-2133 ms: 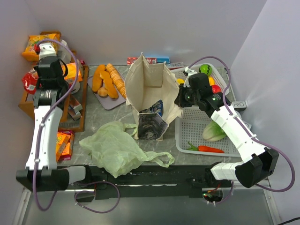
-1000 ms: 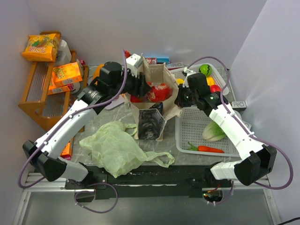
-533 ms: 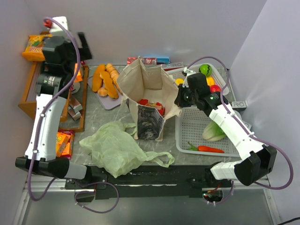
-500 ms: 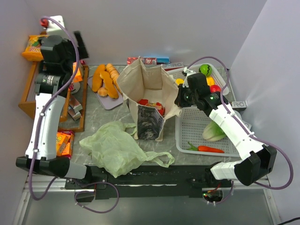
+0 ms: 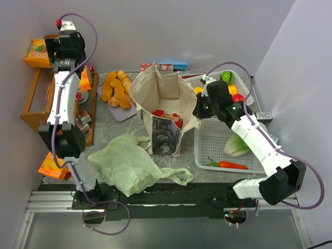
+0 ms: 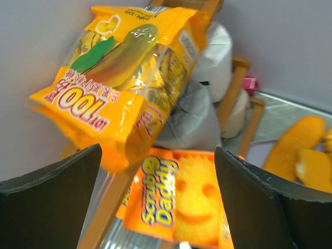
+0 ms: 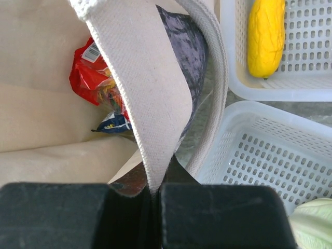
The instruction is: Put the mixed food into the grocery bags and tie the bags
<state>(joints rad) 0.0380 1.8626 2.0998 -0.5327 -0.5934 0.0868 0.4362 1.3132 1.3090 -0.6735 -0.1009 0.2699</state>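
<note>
The beige canvas tote (image 5: 161, 96) stands open mid-table with red snack packets (image 5: 166, 115) inside, also seen as red packets (image 7: 91, 75) in the right wrist view. My right gripper (image 5: 200, 110) is shut on the tote's right rim. My left gripper (image 5: 65, 47) is open at the far-left shelf, its fingers (image 6: 52, 194) either side of an orange sponge box (image 6: 119, 88). The pale-green plastic bag (image 5: 129, 163) lies crumpled in front. A cabbage (image 5: 236, 145) and a carrot (image 5: 231, 165) lie in the near basket (image 5: 207, 140).
Yellow fruit (image 7: 265, 36) lies in the back basket (image 5: 244, 85) with green and red pieces. Bread loaves (image 5: 119, 88) sit on a plate left of the tote. The wooden shelf (image 5: 36, 98) holds an orange sponge box (image 6: 176, 202). Packets (image 5: 163, 66) lie by the back wall.
My left arm carried a red packet over the tote, left it inside, then swung back to the shelf with its jaws opened. The right arm kept holding the rim.
</note>
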